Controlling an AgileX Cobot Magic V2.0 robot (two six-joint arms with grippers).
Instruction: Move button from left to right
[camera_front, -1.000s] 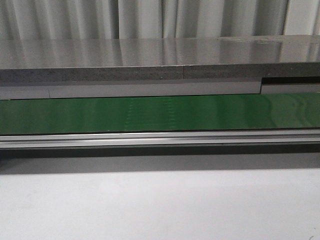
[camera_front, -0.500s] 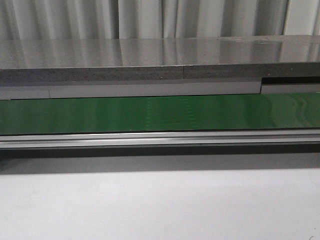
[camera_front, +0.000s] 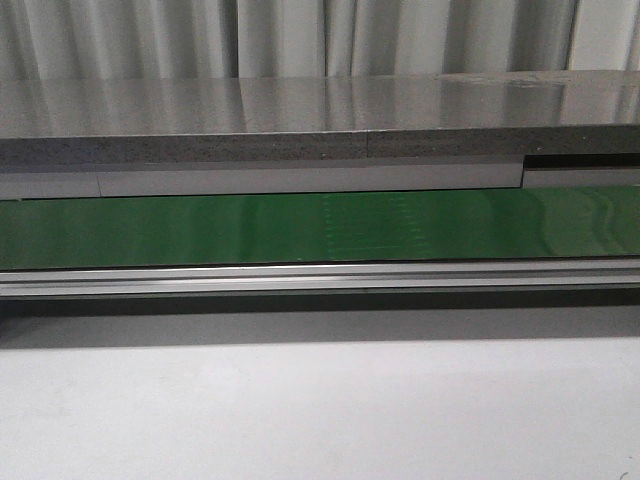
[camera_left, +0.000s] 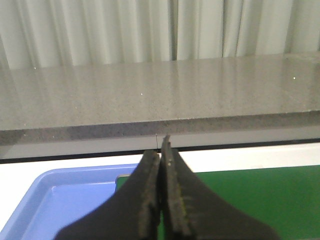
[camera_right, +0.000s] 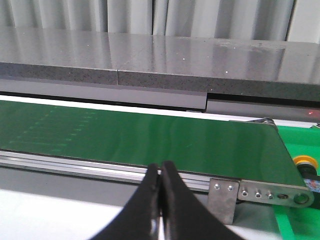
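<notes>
Right wrist view shows my right gripper (camera_right: 161, 172) pressed shut on nothing, above the green belt's (camera_right: 150, 137) near rail; the button (camera_right: 306, 163) sits past the belt's end. My left gripper (camera_left: 161, 156) is closed too, empty, over a blue tray (camera_left: 65, 200).

Button (camera_right: 306, 163) shows only in the right wrist view: round yellow-orange cap at the picture's edge, just past the end of the green belt (camera_right: 150, 137), with a bit of black body with red and blue marks below it, partly cut off. It lies on a green surface beside the belt's end bracket; tilt can't be told. Not seen in front or left wrist views.
</notes>
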